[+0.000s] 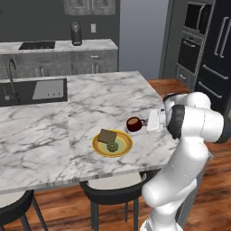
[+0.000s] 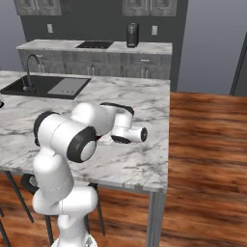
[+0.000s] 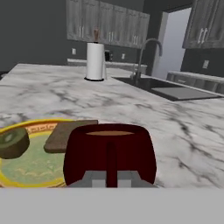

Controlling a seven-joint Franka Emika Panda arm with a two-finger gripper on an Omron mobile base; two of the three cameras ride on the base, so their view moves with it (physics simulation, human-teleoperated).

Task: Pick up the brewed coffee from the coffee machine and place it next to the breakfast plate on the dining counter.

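Item 1, nearest: the white arm's two-finger gripper (image 1: 151, 121), reaching level across the near right part of the bench. Its jaws are standing either side of the mug's handle in the hand view, but whether they are clamping it or sitting slightly apart I cannot tell.

Item 2: small round dark red mug of brown coffee (image 1: 133, 123), standing upright on the marble bench top, handle (image 3: 111, 162) facing the gripper. It is sitting just beside the plate's right rim, seemingly apart from it. Handling, as judged: rigid, glazed and probably slippery; light in itself but carrying liquid close to the brim, so it is calling for level, slow travel. The handle is the narrow hold; the round body is looking wide for these jaws. A chip or spill is the likely fault if it is tipped or knocked.

Item 3: round yellow plate (image 1: 122, 149) bearing a brown toast slice (image 1: 107, 135) and a small greenish round of food (image 1: 112, 146), lying left of the mug.

Item 4: large white-and-grey marble-topped island bench (image 1: 54, 131), with dark stools tucked under its near edge.

Item 5: black inset sink (image 1: 34, 90) with a curved tap, at the far left of the bench.

Item 6, farthest: tall black coffee machine (image 1: 76, 33), standing on the back counter, well apart from the mug.
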